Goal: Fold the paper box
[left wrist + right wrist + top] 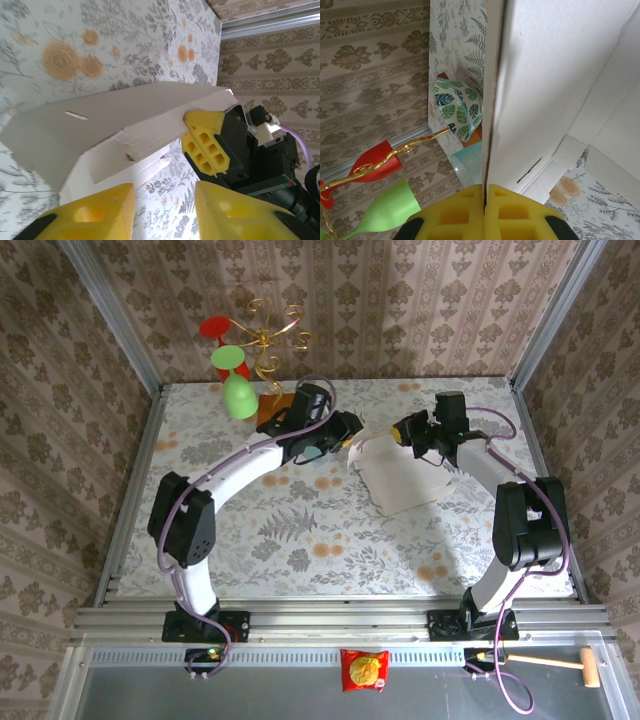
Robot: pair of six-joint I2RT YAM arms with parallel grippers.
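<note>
The paper box (402, 478) is a pale white cardboard piece lying right of the table's centre, with its far left part raised off the table. My right gripper (405, 430) is shut on the box's far edge; in the right wrist view the yellow fingertips (470, 215) pinch the thin cardboard wall (560, 75). My left gripper (345, 430) hovers just left of the box's raised corner. In the left wrist view its jaws (165, 212) stand open over bare table, with a slotted panel of the box (100, 130) just ahead and the right gripper's finger (205, 145) on its corner.
A teal cup (469, 167) and a leaf-patterned bowl (460, 107) sit left of the box, near a brown board (275, 405). At the back left, a gold wire stand (265, 335) holds red (213, 327) and green cups (238, 395). A snack packet (364, 670) and a mallet (585, 665) lie below the table's near rail.
</note>
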